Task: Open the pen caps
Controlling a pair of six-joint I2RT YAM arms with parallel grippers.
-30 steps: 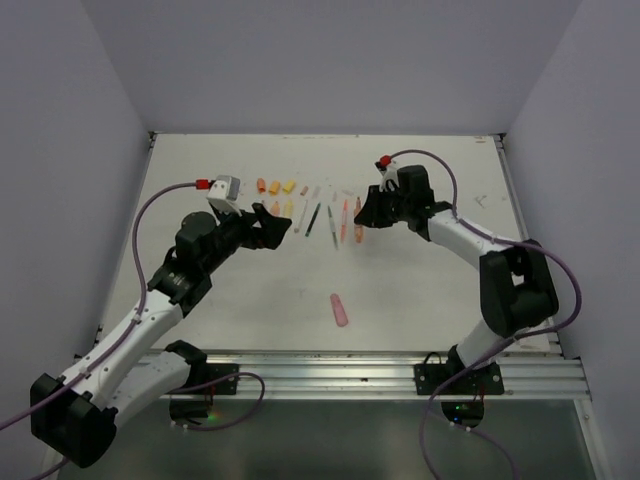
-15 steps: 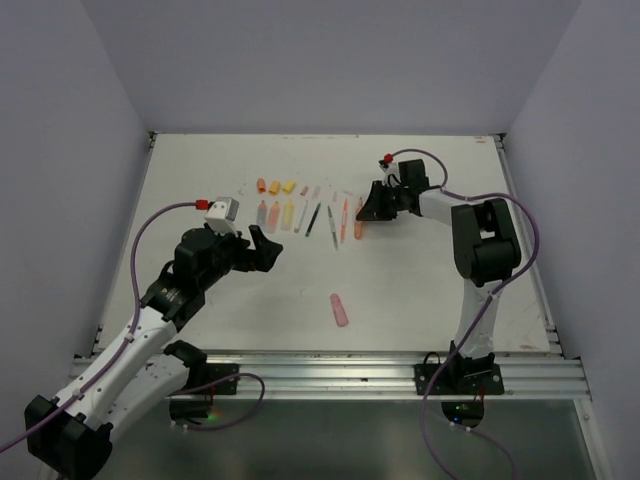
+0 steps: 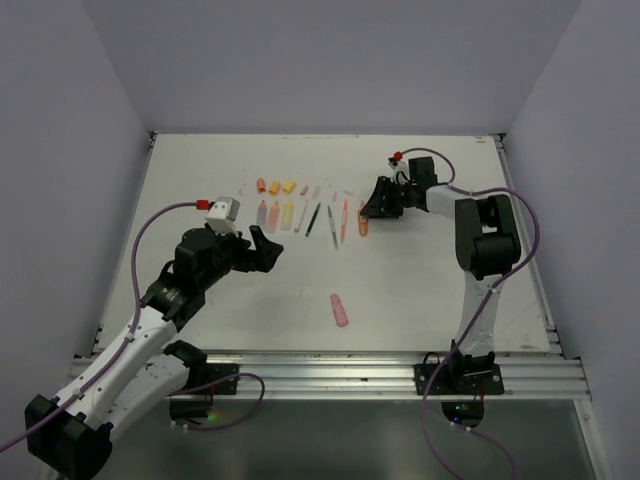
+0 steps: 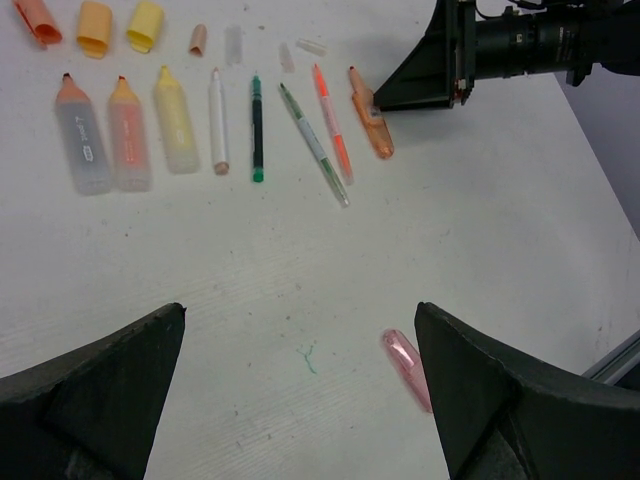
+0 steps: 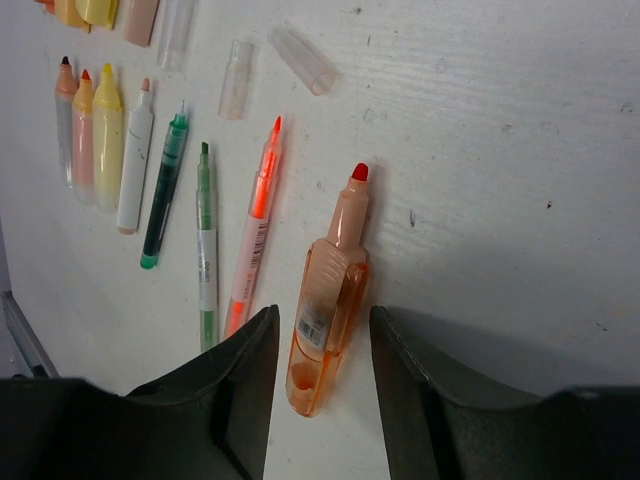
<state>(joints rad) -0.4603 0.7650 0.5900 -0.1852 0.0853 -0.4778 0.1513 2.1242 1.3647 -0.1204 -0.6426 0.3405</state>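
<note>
The right claw (image 5: 322, 315) sits low and part-open, its fingers either side of the rear end of an uncapped orange marker (image 5: 330, 290) that lies flat, and I see no grip on it. The left claw (image 4: 300, 308) hangs wide open and empty. If the right arm lifts away askew, a finger could catch the marker and roll it into the orange pen (image 5: 255, 230) just beside. No container is in view. The caps (image 4: 95, 22) lie in a row at upper left, with the pens (image 4: 175, 125) below them on the table (image 4: 500, 250).

glossy translucent plastic pens (image 5: 325, 330) on matt white table (image 5: 500, 150)
</note>
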